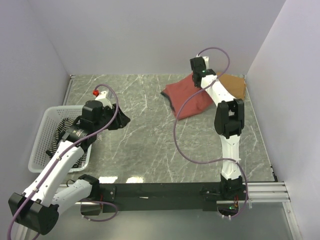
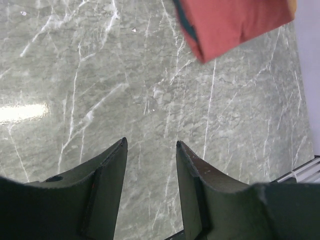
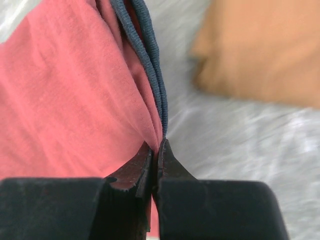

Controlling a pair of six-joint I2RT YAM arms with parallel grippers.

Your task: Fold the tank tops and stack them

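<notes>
While the left gripper (image 2: 150,146) is held apart at near left, the red top (image 1: 187,97) at far right is clamped at its trimmed edge by the right gripper (image 3: 155,147); it should be drawn evenly onto the tan top (image 1: 234,86).

The left tool (image 2: 151,150) hangs open and empty over the marbled table (image 2: 100,75), a rust-red tank top (image 2: 230,22) at upper right.
</notes>
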